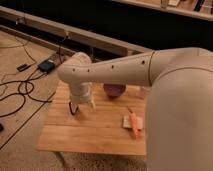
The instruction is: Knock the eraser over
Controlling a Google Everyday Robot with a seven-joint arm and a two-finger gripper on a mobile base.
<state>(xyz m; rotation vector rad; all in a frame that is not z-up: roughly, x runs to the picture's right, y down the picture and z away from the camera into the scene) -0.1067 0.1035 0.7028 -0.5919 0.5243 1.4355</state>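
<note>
My gripper (83,105) hangs from the white arm (120,70) well above the left part of the wooden table (95,134). A small dark shape (73,108) shows at the gripper's left side. I cannot tell whether it is the eraser or part of the gripper. No black block shows clearly anywhere else on the table; the wrist hides the spot under it.
A purple bowl (114,90) stands at the table's back, right of the gripper. An orange carrot-like stick (134,125) lies on a white pad at the right. Black cables (20,92) and a dark box (46,65) lie on the floor to the left.
</note>
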